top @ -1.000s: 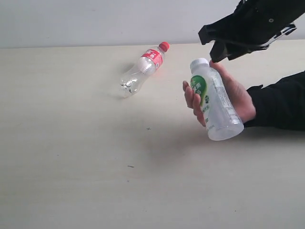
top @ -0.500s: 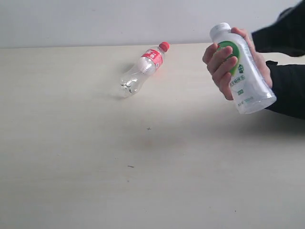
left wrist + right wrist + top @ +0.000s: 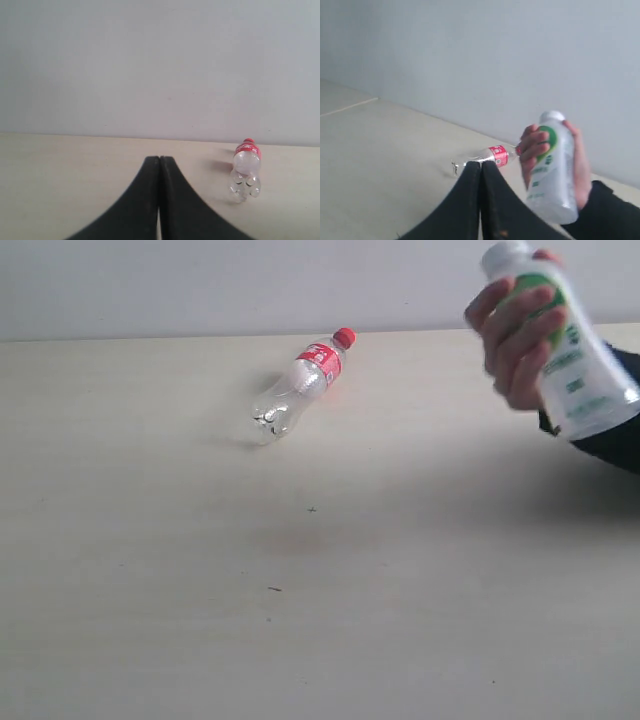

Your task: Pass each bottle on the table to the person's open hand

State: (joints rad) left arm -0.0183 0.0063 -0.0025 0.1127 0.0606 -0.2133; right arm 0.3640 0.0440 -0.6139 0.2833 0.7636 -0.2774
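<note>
The clear cola-shaped bottle (image 3: 298,385) with red label and cap lies on its side on the pale table (image 3: 200,570), also seen as the cola bottle (image 3: 245,172) and the cola bottle (image 3: 492,155). The person's hand (image 3: 512,345) grips the white bottle with green label (image 3: 562,345), lifted at the right edge; the same white bottle (image 3: 551,167) shows in the right wrist view. My left gripper (image 3: 159,159) is shut and empty, well apart from the cola bottle. My right gripper (image 3: 481,164) is shut and empty too. Neither gripper shows in the exterior view. The yellow and floral bottles are out of view.
A plain grey wall (image 3: 200,280) rises behind the table's far edge. The person's black sleeve (image 3: 615,445) sits at the right edge. Tiny dark specks (image 3: 273,589) mark the tabletop.
The right gripper has left the exterior view after hovering over the white bottle. The hand has closed round that bottle and carried it up and to the right. The cola bottle has not moved.
</note>
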